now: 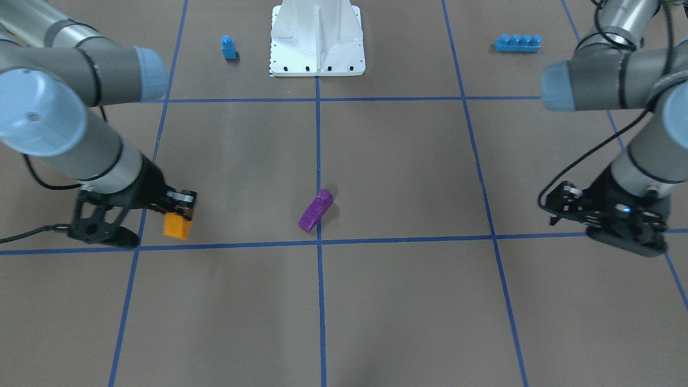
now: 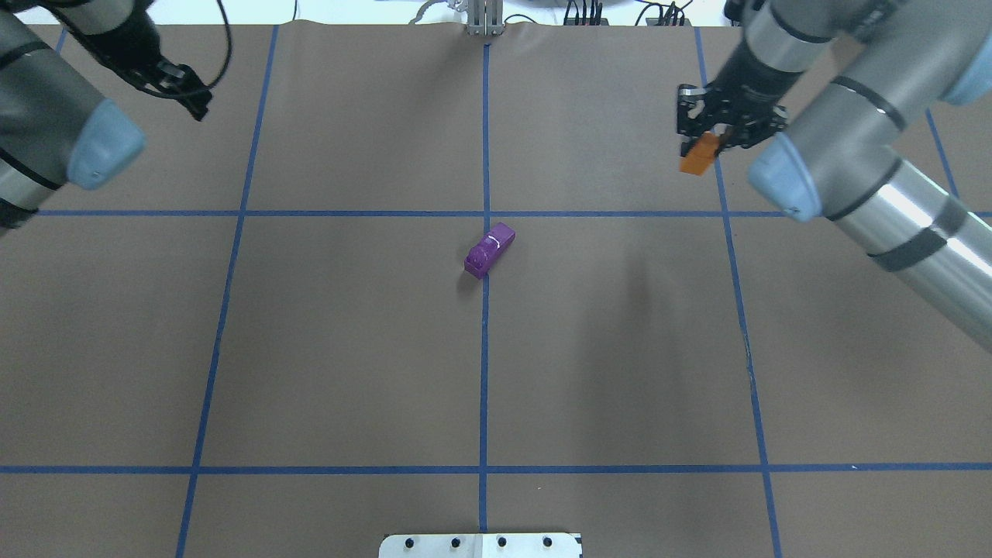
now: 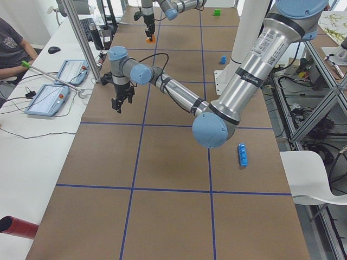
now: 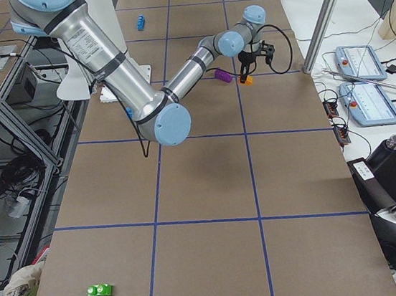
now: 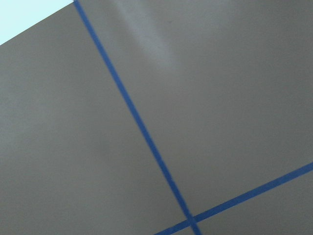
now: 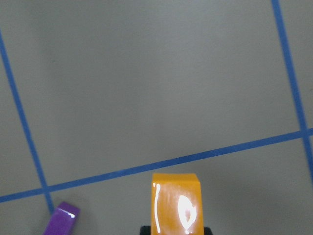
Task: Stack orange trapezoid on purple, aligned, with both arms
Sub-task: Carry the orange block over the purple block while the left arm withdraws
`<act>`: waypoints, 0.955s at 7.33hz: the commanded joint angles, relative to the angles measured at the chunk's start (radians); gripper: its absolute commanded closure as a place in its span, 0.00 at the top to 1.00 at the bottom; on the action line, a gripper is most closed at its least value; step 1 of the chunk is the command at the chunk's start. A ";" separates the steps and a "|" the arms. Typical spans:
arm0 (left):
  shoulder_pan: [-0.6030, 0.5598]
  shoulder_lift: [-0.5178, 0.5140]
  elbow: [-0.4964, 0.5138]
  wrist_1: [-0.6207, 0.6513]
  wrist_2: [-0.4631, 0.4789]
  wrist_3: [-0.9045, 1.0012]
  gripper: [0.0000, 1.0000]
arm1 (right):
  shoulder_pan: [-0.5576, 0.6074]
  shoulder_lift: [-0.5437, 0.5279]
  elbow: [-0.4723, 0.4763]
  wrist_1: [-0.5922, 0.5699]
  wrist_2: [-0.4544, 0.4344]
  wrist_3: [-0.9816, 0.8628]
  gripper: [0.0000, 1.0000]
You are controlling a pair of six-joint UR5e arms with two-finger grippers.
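Observation:
The orange trapezoid (image 1: 177, 226) is held in my right gripper (image 1: 181, 210), which is shut on it well above the table, at the far right in the overhead view (image 2: 697, 155). The right wrist view shows the orange block (image 6: 176, 205) close up, with the purple block (image 6: 61, 220) at lower left. The purple block (image 1: 316, 210) lies on the table's centre line, turned diagonally (image 2: 490, 249). My left gripper (image 1: 556, 207) is open and empty over the far left of the table (image 2: 190, 93), away from both blocks.
A small blue single-stud block (image 1: 228, 47) and a long blue four-stud brick (image 1: 517, 43) lie either side of the white base (image 1: 317, 37). A green block (image 4: 100, 291) lies at the table's right end. An operator (image 3: 11, 46) and tablets sit beyond the far edge.

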 commanded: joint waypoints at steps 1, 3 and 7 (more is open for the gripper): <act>-0.128 0.085 0.015 0.066 -0.013 0.195 1.00 | -0.113 0.212 -0.155 -0.007 -0.037 0.305 0.00; -0.143 0.129 0.017 0.068 -0.010 0.220 1.00 | -0.193 0.260 -0.196 0.001 -0.065 0.590 0.00; -0.141 0.146 0.011 0.061 -0.010 0.220 1.00 | -0.268 0.259 -0.236 0.013 -0.178 0.763 0.00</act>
